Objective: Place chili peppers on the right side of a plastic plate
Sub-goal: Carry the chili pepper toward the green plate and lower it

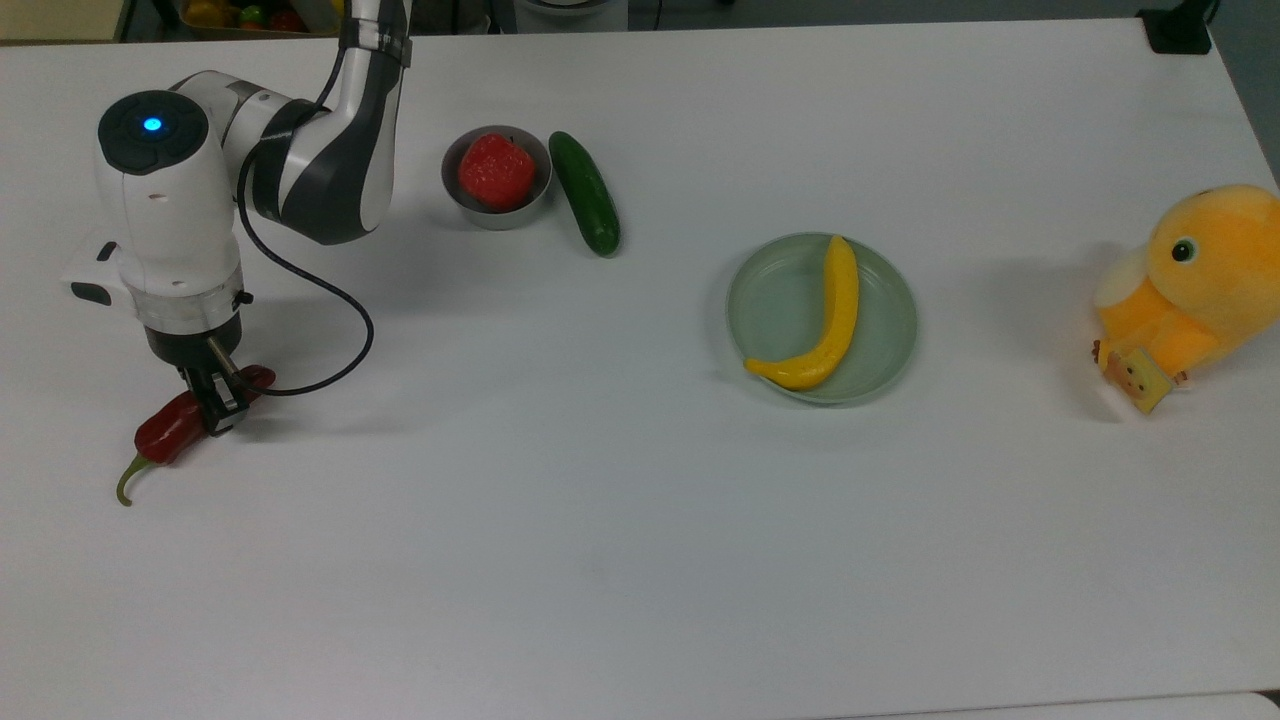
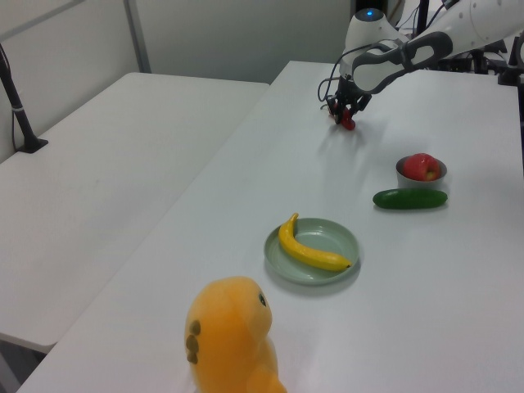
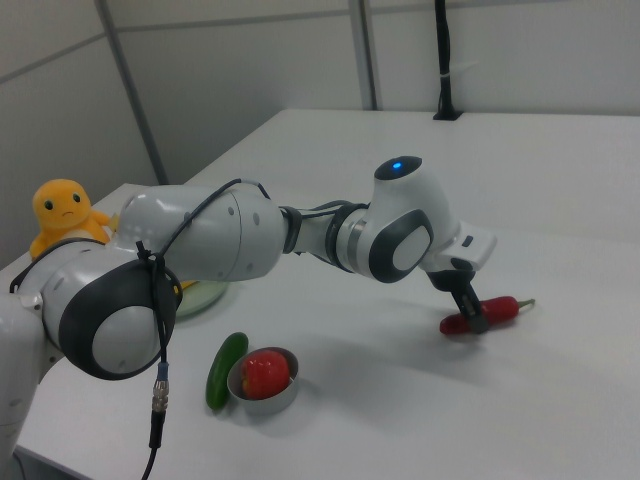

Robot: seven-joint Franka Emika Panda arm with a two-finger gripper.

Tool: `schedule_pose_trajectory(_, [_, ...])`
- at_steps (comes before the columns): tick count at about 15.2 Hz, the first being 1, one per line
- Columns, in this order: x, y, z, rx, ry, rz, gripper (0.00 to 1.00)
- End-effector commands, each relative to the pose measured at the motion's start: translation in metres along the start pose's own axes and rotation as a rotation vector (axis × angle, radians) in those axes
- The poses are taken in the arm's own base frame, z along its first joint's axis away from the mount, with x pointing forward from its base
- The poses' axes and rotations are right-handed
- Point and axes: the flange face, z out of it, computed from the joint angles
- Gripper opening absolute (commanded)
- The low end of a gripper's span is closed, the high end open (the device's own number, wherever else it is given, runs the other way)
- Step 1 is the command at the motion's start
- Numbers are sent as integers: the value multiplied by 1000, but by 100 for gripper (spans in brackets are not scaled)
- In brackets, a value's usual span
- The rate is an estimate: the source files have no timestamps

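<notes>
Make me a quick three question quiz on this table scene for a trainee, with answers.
1. True or false: the chili pepper lies on the plastic plate.
2. What fruit lies on that plate?
3. In the top view, the hand is at which object: A cucumber, B chili pepper, C plush toy?

Key: 1 false, it lies on the table. 2 the banana. 3 B.

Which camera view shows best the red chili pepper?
The top view: the chili pepper lies full-length with its green stem, the gripper over its middle. The right view shows it partly behind a finger; the left view, a small red spot.
</notes>
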Motion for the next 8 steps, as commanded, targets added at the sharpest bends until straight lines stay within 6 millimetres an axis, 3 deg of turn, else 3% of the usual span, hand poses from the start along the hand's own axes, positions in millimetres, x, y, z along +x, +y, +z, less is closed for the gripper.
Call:
schedule_pose_trajectory(1, [4, -1, -17, 4, 28, -10, 1])
schedule_pose_trajectory(3, [11, -3, -42, 31, 48, -4, 1])
schedule_pose_trajectory(8, [-7, -25, -84, 91, 43, -56, 3])
